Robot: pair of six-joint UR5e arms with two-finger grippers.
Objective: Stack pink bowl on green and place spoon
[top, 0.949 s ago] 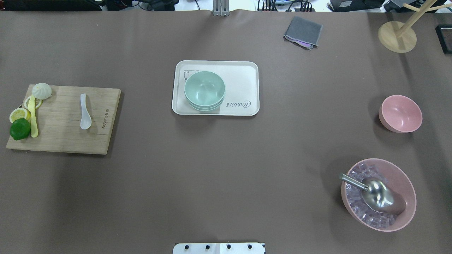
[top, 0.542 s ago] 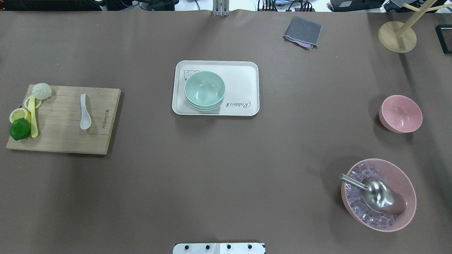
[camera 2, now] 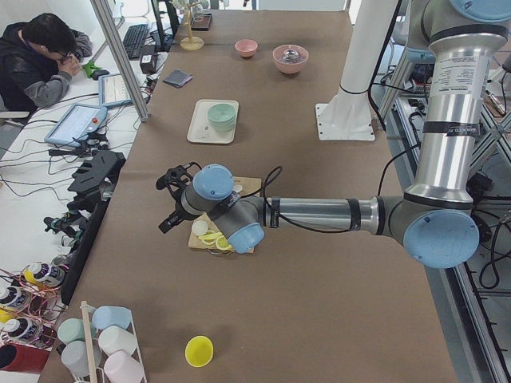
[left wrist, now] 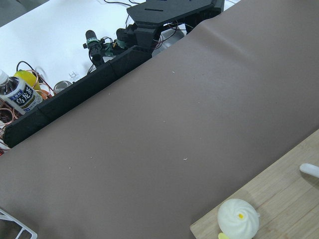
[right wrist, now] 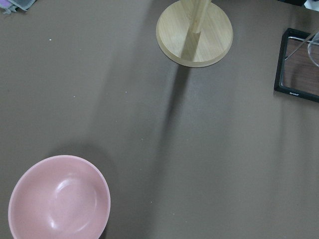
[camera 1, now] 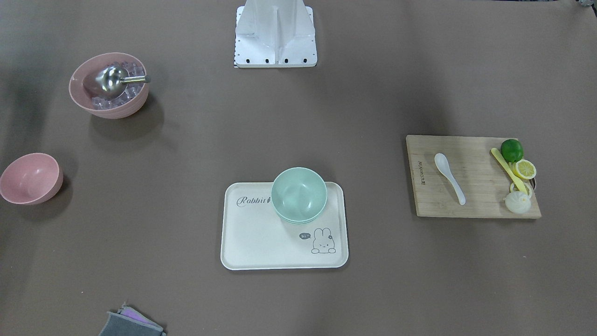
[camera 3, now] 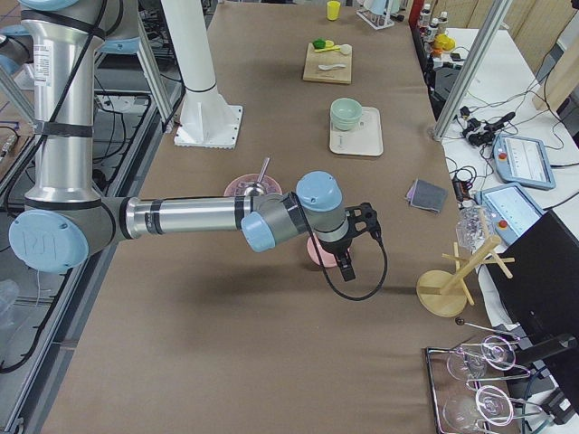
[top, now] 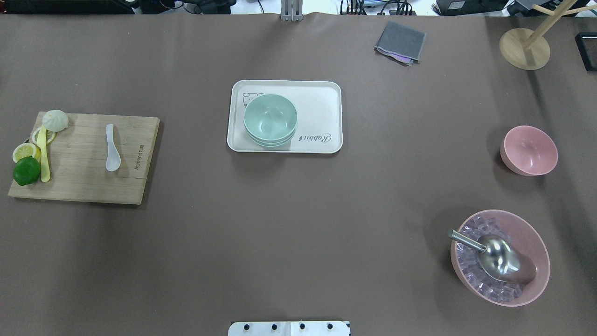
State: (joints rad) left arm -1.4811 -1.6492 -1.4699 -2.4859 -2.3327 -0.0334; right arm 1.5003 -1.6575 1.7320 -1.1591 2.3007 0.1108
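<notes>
The small pink bowl (top: 529,150) stands upright on the table at the right; it also shows in the right wrist view (right wrist: 59,198). The green bowls (top: 270,119) sit stacked on the white tray (top: 322,102) at mid-table. The white spoon (top: 112,147) lies on the wooden cutting board (top: 84,186) at the left. My left gripper (camera 2: 168,215) shows only in the exterior left view, above the board's outer end. My right gripper (camera 3: 351,262) shows only in the exterior right view, above the pink bowl's area. Both are open.
A large pink bowl (top: 500,257) of ice cubes with a metal scoop stands at the near right. A lime, lemon slices, a yellow utensil and a bun (top: 55,120) lie on the board's left edge. A grey cloth (top: 400,42) and a wooden stand (top: 524,48) are at the far side.
</notes>
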